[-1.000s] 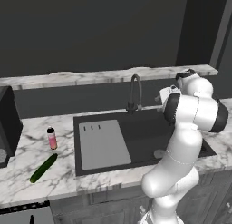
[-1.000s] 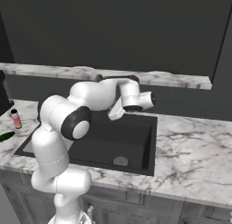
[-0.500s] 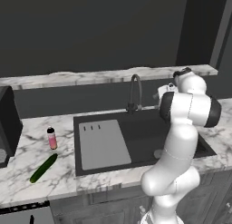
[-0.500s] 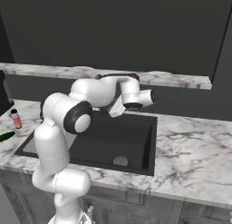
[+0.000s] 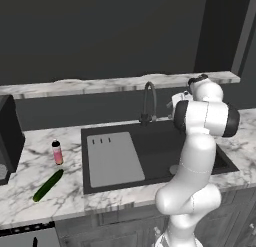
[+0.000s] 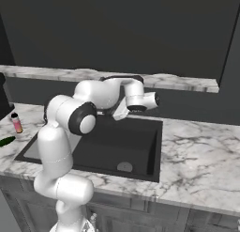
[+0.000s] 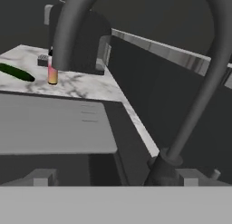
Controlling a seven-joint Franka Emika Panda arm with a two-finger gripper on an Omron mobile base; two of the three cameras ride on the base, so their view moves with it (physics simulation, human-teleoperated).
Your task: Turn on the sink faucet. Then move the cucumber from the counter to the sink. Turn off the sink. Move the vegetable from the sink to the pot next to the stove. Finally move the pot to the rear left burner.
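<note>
One cucumber (image 5: 48,185) lies on the surface (image 5: 30,201) left of the sink (image 5: 150,156), near a pink bottle (image 5: 57,152), in the left base view. From the right base, the arm reaches toward the faucet. The hand view shows the faucet (image 7: 199,96) close ahead, the gripper open, holding nothing.

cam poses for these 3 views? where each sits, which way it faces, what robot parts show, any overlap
Left base view: behind the arm on its left, looking forward and down at the sink, sink faucet, cucumber and pink bottle; arm rises at lower right.
Right base view: behind on the right, same counter; arm at lower left, reaching over the basin.
Hand view: on the hand, close to the right of the faucet's base, facing along the drainboard toward the cucumber; the open gripper has its tips at the bottom.
Shared: all three show sink, bottle and cucumber.
</note>
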